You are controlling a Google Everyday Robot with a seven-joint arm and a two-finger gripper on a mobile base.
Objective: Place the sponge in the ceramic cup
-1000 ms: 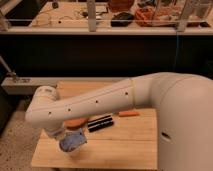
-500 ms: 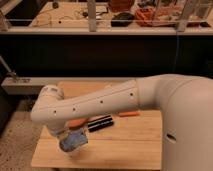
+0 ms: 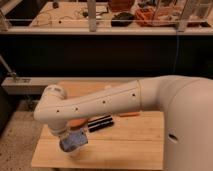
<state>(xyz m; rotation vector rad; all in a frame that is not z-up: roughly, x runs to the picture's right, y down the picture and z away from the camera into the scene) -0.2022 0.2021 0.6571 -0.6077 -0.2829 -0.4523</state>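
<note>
The gripper (image 3: 72,136) hangs over the desk's (image 3: 132,144) near left corner, jaws clamped on the blue sponge (image 3: 75,142), left of a black bar (image 3: 101,123).

There is just one camera. It looks from up high, right beside the robot's big white rounded body (image 3: 186,125). It faces down and forward over the long white arm (image 3: 100,102) at the pale wooden table (image 3: 135,142), quite close. The gripper (image 3: 74,143) hangs low on the left, over the table's front corner.

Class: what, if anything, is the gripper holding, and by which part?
Apparently the sponge, at the gripper over the table's front-left; the gripped part is hidden.
</note>
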